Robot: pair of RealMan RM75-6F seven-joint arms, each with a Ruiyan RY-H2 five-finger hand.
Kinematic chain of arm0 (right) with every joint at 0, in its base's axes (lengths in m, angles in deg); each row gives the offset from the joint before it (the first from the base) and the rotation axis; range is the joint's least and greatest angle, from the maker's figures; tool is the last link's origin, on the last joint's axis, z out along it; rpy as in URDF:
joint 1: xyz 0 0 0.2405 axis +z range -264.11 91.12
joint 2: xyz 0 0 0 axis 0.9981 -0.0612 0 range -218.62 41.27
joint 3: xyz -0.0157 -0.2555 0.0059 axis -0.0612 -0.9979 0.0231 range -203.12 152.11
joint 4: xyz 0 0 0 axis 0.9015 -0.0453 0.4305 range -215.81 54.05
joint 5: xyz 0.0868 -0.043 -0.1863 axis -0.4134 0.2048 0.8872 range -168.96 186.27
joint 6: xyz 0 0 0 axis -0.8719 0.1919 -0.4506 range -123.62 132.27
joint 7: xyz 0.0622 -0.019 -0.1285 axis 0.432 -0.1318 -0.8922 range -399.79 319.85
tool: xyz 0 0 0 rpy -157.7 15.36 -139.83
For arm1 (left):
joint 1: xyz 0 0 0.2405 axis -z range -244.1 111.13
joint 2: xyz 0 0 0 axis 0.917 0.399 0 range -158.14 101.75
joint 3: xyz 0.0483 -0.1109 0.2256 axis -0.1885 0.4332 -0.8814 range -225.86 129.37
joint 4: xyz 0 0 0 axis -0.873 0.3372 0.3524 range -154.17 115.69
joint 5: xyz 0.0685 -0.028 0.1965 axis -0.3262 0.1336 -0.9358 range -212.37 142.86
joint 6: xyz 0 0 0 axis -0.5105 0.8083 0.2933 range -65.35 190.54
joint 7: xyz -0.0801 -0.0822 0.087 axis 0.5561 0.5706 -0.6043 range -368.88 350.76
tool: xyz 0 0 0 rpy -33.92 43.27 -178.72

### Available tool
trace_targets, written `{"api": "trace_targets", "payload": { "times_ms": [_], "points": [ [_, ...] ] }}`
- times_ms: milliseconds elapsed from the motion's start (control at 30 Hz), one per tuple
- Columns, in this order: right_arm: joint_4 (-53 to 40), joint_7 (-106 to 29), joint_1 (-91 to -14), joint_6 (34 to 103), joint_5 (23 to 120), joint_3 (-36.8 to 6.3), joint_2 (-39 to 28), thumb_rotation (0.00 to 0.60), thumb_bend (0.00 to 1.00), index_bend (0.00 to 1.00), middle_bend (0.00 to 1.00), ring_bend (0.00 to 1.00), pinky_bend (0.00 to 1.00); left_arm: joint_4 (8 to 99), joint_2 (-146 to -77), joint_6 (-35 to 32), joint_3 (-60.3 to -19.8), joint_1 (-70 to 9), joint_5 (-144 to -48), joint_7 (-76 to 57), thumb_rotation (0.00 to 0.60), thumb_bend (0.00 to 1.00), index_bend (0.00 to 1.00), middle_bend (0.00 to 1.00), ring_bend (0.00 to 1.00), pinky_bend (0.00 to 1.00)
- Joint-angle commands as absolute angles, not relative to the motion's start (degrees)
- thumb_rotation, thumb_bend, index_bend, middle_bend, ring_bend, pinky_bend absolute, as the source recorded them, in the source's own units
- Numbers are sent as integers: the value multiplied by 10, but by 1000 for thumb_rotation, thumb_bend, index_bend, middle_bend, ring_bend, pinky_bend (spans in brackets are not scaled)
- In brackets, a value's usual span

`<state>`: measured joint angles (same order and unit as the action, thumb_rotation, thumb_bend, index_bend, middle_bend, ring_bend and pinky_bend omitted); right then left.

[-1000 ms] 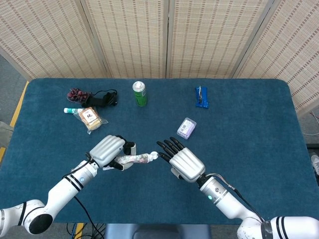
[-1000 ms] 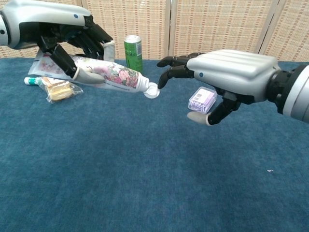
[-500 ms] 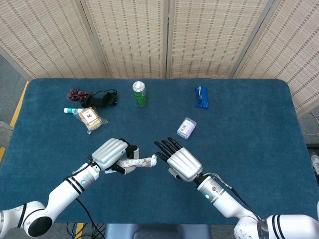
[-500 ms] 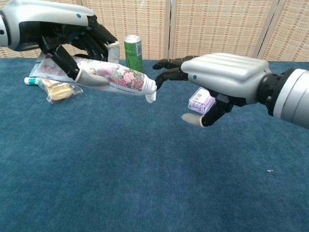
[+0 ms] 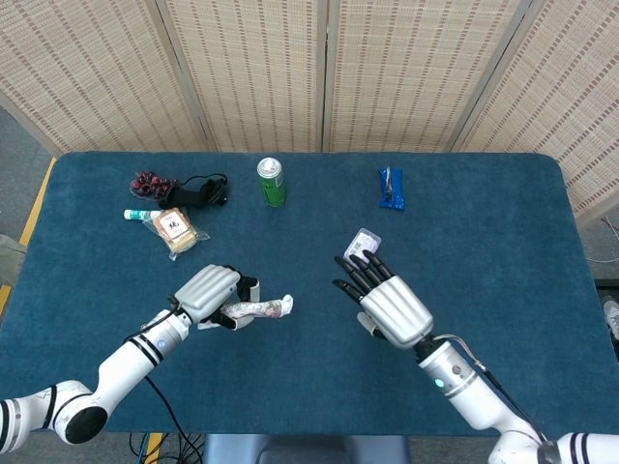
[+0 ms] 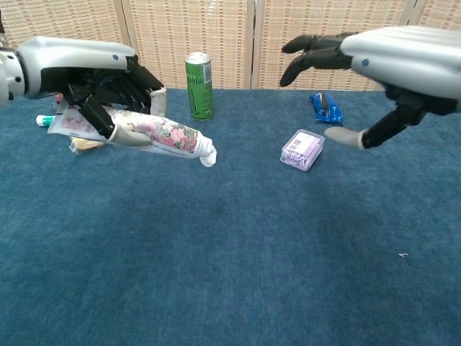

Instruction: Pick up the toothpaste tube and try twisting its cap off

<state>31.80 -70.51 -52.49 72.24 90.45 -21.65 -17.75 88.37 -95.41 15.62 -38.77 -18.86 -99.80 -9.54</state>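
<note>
The toothpaste tube (image 5: 253,309) (image 6: 155,132) is white with a pink flower print, and its white cap (image 5: 286,304) (image 6: 207,156) points toward the right hand. My left hand (image 5: 208,293) (image 6: 94,76) grips the tube's body and holds it well above the blue table. My right hand (image 5: 387,301) (image 6: 374,58) is open with fingers spread, raised and well to the right of the cap, touching nothing.
A small purple box (image 5: 364,244) (image 6: 302,149) lies near the right hand. Further back stand a green can (image 5: 271,182) (image 6: 199,85), a blue wrapper (image 5: 391,188) (image 6: 325,107), a wrapped sandwich (image 5: 173,229), a small bottle (image 5: 141,215), grapes (image 5: 150,181) and a black item (image 5: 201,190).
My right hand has pulled away from the cap, moving right and up with fingers spread. The left hand has drawn the tube slightly left and lower.
</note>
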Motion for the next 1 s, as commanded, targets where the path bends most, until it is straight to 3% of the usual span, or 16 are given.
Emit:
{"api": "trace_targets", "payload": {
  "times_ms": [33, 300, 600, 1000],
  "points": [
    [332, -677, -555, 757, 927, -223, -219, 600, 305, 228, 20, 0, 0, 835, -976, 174, -401, -192, -1033, -63, 600, 374, 530, 620, 418, 248],
    [332, -634, -603, 802, 946, -236, -275, 600, 303, 228, 20, 0, 0, 746, -1013, 182, -417, -205, -1080, 6, 600, 371, 515, 600, 365, 221],
    [321, -604, -639, 832, 955, -236, -298, 600, 303, 227, 20, 0, 0, 686, -1035, 190, -432, -211, -1104, 35, 600, 370, 455, 462, 263, 203],
    [310, -578, -663, 841, 954, -226, -316, 600, 303, 228, 20, 0, 0, 646, -1060, 152, -438, -230, -1096, -33, 600, 370, 448, 421, 239, 202]
  ]
}}
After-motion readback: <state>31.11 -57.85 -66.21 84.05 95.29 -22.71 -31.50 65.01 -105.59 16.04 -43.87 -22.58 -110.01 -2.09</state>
